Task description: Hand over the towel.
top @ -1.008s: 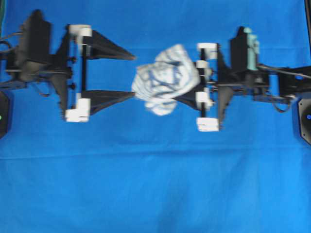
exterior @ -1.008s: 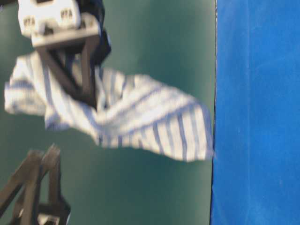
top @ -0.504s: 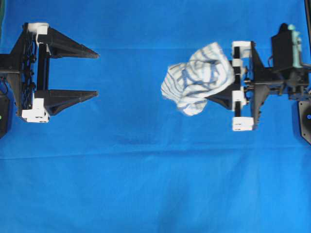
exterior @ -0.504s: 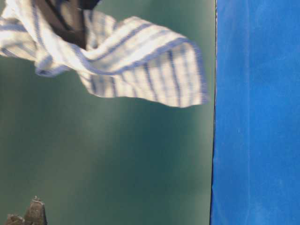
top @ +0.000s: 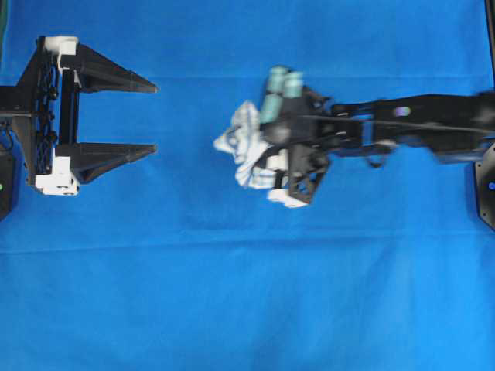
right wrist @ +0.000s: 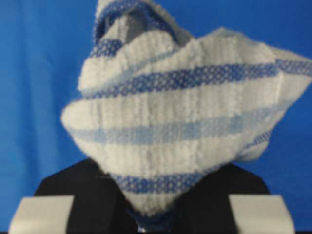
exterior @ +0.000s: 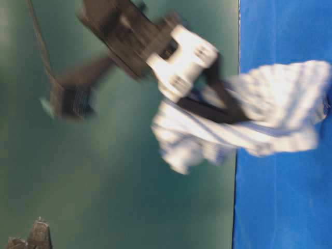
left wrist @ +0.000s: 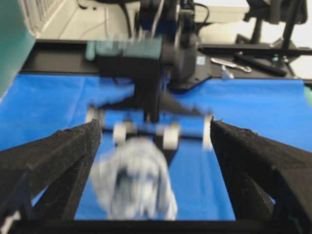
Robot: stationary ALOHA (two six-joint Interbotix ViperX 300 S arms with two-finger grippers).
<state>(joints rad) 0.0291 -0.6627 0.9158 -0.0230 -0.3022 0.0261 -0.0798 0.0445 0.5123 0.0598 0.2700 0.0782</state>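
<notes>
The right gripper (top: 259, 154) near the middle pinches the striped towel (top: 241, 143), so it should lower it to the blue sheet near the middle and let go.

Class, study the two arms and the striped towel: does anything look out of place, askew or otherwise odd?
Nothing looks damaged or spilled. The towel is bunched and crumpled in the right gripper, hanging in uneven folds, not flat. The left gripper stands wide open and apart from it, over the blue sheet.
</notes>
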